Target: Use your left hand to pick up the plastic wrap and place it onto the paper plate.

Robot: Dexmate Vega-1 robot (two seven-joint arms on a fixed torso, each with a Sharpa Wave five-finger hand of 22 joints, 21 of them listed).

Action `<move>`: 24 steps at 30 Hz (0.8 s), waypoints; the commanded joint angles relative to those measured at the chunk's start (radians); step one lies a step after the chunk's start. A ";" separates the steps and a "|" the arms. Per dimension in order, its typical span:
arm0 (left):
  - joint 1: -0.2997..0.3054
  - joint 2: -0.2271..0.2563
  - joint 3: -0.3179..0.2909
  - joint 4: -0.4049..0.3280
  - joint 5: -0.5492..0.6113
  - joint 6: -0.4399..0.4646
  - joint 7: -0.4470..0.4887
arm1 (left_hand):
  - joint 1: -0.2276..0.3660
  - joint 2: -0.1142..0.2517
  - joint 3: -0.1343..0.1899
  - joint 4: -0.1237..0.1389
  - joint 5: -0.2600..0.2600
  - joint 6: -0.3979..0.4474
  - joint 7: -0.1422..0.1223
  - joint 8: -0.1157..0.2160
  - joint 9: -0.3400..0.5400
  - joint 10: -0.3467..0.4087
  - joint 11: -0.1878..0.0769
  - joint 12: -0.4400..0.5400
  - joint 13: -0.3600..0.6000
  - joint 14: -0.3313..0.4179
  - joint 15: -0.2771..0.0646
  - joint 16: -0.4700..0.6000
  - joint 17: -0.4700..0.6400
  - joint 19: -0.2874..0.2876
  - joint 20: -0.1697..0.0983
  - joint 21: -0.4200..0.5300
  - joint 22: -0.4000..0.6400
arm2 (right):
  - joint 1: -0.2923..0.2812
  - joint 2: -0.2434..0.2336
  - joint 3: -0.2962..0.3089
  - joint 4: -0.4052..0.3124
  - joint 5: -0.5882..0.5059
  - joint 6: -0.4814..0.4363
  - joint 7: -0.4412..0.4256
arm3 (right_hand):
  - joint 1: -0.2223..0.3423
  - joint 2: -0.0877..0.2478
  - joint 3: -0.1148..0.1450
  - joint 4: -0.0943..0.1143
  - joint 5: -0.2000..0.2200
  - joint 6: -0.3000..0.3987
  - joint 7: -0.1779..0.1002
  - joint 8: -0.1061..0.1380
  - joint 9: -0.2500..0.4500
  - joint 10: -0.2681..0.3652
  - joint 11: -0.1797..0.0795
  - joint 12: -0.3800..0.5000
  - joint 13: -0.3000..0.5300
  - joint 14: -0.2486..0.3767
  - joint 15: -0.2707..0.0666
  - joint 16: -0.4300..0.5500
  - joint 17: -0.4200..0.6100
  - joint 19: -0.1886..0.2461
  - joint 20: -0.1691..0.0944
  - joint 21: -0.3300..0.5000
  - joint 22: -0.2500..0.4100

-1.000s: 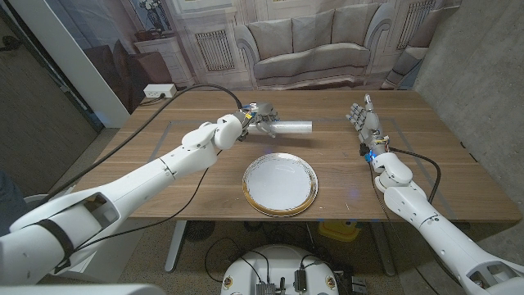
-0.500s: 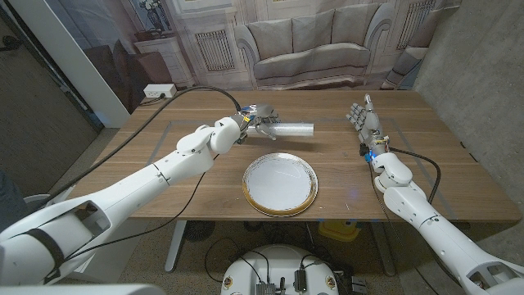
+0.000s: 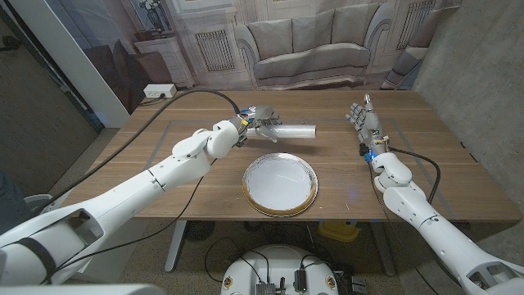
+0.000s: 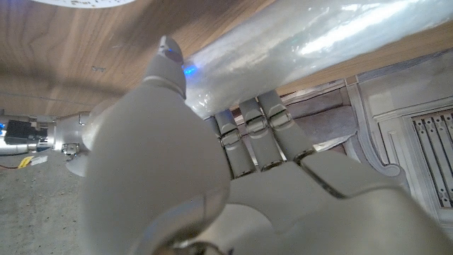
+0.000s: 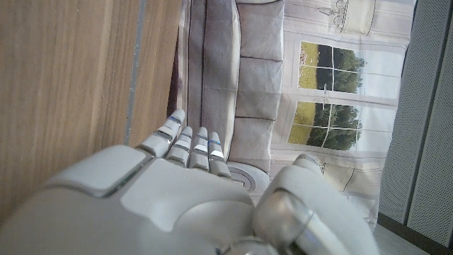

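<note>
My left hand is wrapped around one end of the plastic wrap, a long pale roll that sticks out sideways toward my right, over the wooden bench just beyond the paper plate. From my left wrist I see my fingers curled under the glossy roll and my thumb pressing against its other side, so I have it firmly in my grip. The roll hangs clear above the bench. The plate, white with a gold rim, lies near the bench's front edge with nothing on it. My right hand is held above the bench well off to the right, fingers straight and close together, holding nothing
</note>
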 commanded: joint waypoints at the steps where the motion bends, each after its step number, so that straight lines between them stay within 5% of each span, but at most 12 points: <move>1: 0.030 0.012 -0.017 -0.030 0.000 -0.027 0.005 | 0.011 0.028 0.034 0.036 0.006 0.104 -0.044 0.025 0.001 0.031 -0.018 -0.003 0.005 0.083 -0.171 0.007 0.003 0.010 -0.030 0.005 0.004 | 0.004 0.004 0.000 0.006 -0.002 0.004 -0.002 | 0.002 0.003 -0.004 0.003 -0.003 0.005 0.001 0.000 0.005 0.012 -0.002 0.001 0.001 0.011 0.002 0.000 0.004 0.008 -0.015 -0.003 0.004; 24: 0.093 0.056 -0.049 -0.134 0.042 -0.051 -0.020 | 0.012 0.027 0.038 0.035 0.006 0.102 -0.043 0.024 0.001 0.031 -0.024 -0.010 0.011 0.081 -0.172 0.005 0.007 0.003 -0.029 0.003 0.005 | 0.010 0.007 -0.003 0.013 0.000 0.003 0.004 | 0.004 0.004 -0.006 0.001 -0.003 0.007 0.000 0.000 0.005 0.015 -0.002 0.002 0.001 0.012 0.001 0.000 0.004 0.010 -0.014 -0.009 0.004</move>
